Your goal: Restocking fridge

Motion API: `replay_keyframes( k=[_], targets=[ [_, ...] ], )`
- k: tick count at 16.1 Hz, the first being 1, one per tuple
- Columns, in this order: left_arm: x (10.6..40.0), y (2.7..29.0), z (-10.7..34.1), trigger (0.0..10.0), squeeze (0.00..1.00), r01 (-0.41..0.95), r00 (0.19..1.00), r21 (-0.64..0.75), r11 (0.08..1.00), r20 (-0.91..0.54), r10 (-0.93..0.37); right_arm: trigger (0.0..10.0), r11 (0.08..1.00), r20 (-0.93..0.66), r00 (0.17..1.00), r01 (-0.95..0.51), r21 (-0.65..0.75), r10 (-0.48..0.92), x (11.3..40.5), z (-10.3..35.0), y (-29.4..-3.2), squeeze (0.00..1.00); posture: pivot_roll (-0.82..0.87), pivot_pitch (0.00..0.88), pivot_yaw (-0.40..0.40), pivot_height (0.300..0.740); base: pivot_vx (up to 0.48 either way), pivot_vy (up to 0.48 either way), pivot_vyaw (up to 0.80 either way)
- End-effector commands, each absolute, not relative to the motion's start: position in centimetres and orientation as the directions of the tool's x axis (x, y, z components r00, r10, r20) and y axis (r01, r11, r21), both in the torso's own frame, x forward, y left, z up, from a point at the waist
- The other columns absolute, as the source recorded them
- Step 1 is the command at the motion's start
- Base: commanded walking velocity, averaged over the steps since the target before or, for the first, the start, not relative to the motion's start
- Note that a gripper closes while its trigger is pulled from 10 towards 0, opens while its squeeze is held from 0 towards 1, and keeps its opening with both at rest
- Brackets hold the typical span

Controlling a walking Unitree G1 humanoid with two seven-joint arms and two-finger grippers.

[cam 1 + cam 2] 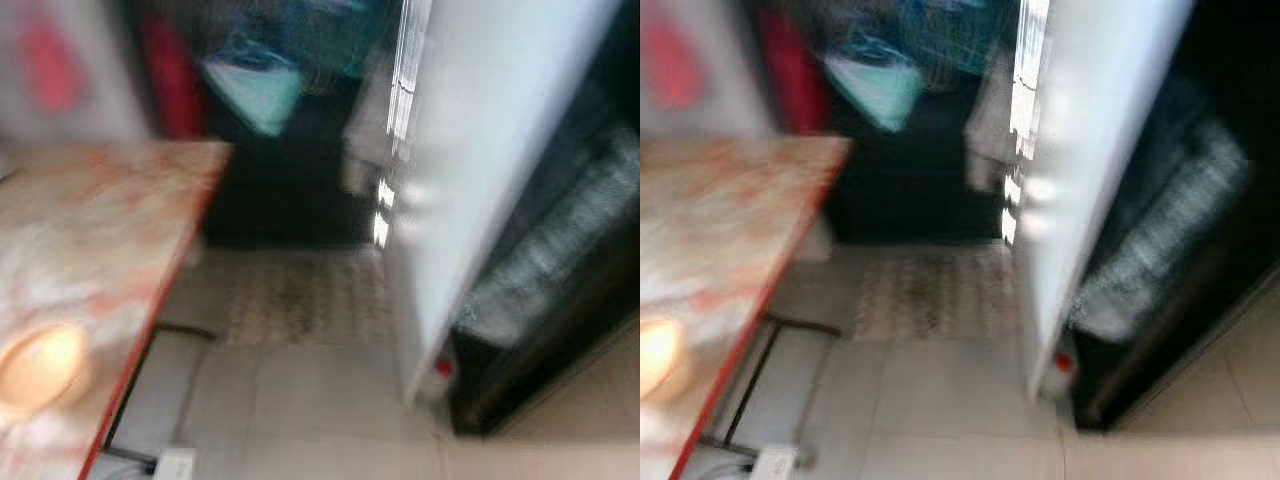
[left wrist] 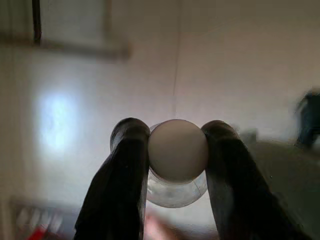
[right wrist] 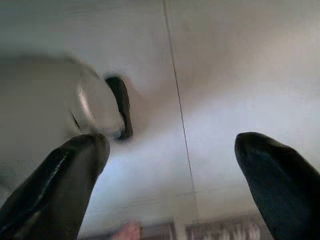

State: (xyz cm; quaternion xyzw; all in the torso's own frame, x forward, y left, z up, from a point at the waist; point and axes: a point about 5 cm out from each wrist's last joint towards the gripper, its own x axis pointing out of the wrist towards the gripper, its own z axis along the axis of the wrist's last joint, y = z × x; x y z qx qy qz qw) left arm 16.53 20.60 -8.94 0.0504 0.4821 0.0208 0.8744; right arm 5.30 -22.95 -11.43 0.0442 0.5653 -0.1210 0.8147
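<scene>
Blurred head views: open fridge (image 1: 540, 260) at 3 o'clock, contents indistinct; table (image 1: 90, 250) at 9 o'clock. Left gripper (image 2: 175, 150) clamps a clear bottle (image 2: 178, 150), white cap and long axis facing the wrist camera. Right gripper (image 3: 170, 165) stands spread, holding nothing.

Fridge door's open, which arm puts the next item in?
Left, probably. The left hand is already shut on a white-capped clear bottle. The right hand is open and empty. The white fridge door stands open ahead.

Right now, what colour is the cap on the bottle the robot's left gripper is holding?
White. The bottle cap shows best in the left wrist view, pinched in the left gripper.
</scene>
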Motion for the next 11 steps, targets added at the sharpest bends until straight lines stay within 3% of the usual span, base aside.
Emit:
replay_keyframes(
  k=[1,6,11],
  targets=[
    [15.93,21.60,-9.01,10.0,0.00,0.009,0.518,0.140,0.990,-0.848,0.115,10.0,0.970,-0.934,0.334,0.240,-0.047,-0.128,5.41,-11.57,-22.23,0.00,-0.07,0.015,0.094,0.740,0.000,0.000,-0.75],
    [16.50,21.31,-8.85,10.0,0.00,0.036,0.521,0.146,0.989,-0.847,0.106,10.0,0.966,-0.932,0.339,0.253,-0.045,-0.132,5.53,-11.59,-22.03,0.00,-0.10,0.014,0.114,0.740,0.000,0.000,-0.75],
    [16.05,21.02,-9.07,10.0,0.00,0.018,0.523,0.128,0.992,-0.847,0.100,10.0,0.970,-0.931,0.333,0.232,-0.072,-0.149,5.42,-11.40,-23.01,0.00,-0.12,0.008,0.065,0.740,0.000,0.000,-0.75]
  ],
)
